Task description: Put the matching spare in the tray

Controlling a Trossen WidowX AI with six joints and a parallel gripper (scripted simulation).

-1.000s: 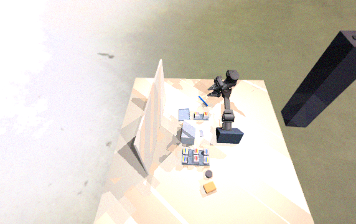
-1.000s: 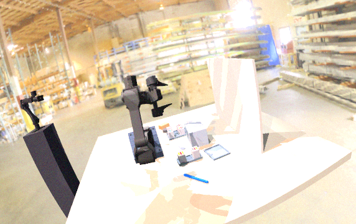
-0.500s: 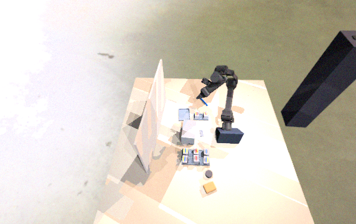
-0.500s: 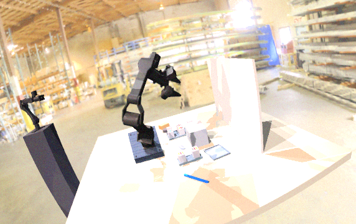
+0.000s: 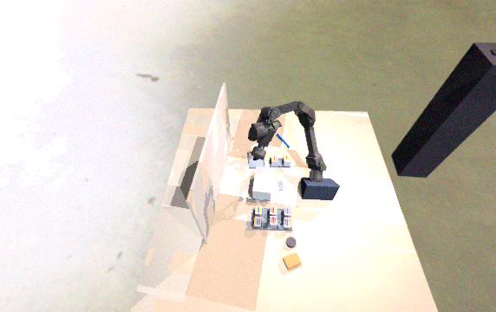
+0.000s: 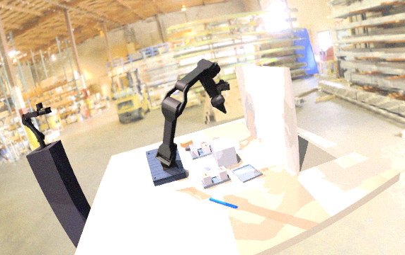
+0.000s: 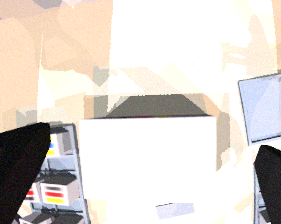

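The mounted unit, a pale grey box (image 5: 262, 189) (image 6: 226, 153) (image 7: 148, 160), stands mid-table. A thin dark strip with faint red shows along its far edge in the wrist view; no code is readable. The flat blue-grey tray (image 6: 247, 173) (image 7: 266, 110) beside it is empty. Spares with coloured stripes stand in two racks: several in the larger rack (image 5: 265, 216), including one striped dark, red and yellow (image 7: 58, 192), and two in the smaller rack (image 5: 280, 165) (image 6: 217, 183). My gripper (image 5: 258, 155) (image 6: 225, 112) (image 7: 155, 146) is open and empty, high above the table, pointing down.
A tall pale panel (image 5: 215, 160) (image 6: 267, 113) stands beyond the box and tray. A blue pen (image 5: 283, 140) (image 6: 223, 202) lies past the smaller rack. A dark round piece (image 5: 290, 242) and an orange block (image 5: 291, 261) lie beyond the larger rack. A small plate (image 5: 280, 185) (image 7: 176, 210) lies by the box.
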